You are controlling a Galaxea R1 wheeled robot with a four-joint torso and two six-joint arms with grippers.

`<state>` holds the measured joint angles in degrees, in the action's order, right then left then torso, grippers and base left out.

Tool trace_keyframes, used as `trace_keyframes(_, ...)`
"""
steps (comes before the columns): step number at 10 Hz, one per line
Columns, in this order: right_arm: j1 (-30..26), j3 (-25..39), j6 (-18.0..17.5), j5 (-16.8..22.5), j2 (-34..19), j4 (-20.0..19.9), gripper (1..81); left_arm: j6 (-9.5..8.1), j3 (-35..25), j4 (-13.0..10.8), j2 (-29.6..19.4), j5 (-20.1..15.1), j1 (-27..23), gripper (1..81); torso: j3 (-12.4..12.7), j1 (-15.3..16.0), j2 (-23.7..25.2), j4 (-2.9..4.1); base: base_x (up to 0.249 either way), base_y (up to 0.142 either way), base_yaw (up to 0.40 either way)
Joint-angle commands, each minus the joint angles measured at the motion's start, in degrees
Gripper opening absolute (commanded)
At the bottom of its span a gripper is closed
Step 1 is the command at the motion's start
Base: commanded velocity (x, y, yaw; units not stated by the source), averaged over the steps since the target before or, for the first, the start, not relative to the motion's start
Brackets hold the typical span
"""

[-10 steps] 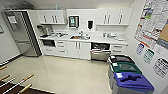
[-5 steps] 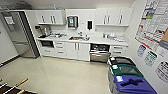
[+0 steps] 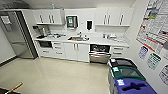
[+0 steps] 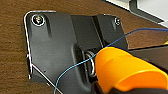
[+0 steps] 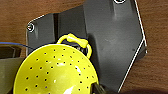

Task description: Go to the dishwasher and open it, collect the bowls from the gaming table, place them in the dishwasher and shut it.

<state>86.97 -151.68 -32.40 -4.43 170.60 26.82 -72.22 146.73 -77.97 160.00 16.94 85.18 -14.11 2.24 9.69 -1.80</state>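
Okay, versus the two earlier head pictures the whole kitchen view sits almost the same, only a slight shift of everything together, so that is the camera creeping, not things moving; my read is the robot is on a slow approach or nearly halted, facing the dishwasher [image 3: 99, 53] from across the pale floor [image 3: 57, 75]. The dishwasher is under the white counter [image 3: 105, 41], and its front looks already dropped or pulled out: dark inside with a hint of rack above, stainless panel below that. So the opening step looks done and this is probably a carry run back to it, judged from the lime-yellow bowl [image 5: 55, 70] showing large in the right wrist view. That bowl is round, glossy plastic, dotted all over with small holes, with a loop handle on its rim; light and stiff, likely easy to slip. In the left wrist view an orange rounded plastic piece [image 4: 125, 67] sits close to the camera with a thin blue cable [image 4: 120, 40] crossing it; bowl or cup, can't tell. Claw state: for both left and right, how far open cannot be told, and whether either really has hold of these pieces cannot be told either. The sink [image 3: 78, 38] is left of the dishwasher, the white cabinet doors [image 3: 76, 51] are just left of it, and the recycling bins [image 3: 125, 75] are right of it and nearer the robot.
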Motion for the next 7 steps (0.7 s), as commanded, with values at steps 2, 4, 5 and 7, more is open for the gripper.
trace_keyframes(2,-2.3,0.2,0.1,2.5,-0.3,0.5,1.0,-0.03,0.0,-0.2,-1.2,-1.2,-2.2,1.0,0.0,0.0,0.0,0.00,0.141,0.000,0.000)
trace_keyframes(4,-2.3,0.2,0.1,2.5,-0.3,0.5,1.0,-0.03,0.0,-0.2,-1.2,-1.1,-2.2,1.0,0.0,0.0,0.0,0.00,0.141,0.000,0.000)
trace_keyframes(5,-2.2,0.2,0.1,2.5,-0.3,0.5,1.0,-0.03,0.0,-0.3,-1.2,-1.2,-2.2,1.0,0.0,0.0,0.0,0.00,0.141,0.000,0.000)
trace_keyframes(7,-2.4,0.2,0.1,2.5,-0.2,0.5,1.0,-0.03,0.0,-0.3,-1.2,-1.2,-2.2,1.0,0.0,0.0,0.0,0.00,0.141,0.000,0.000)
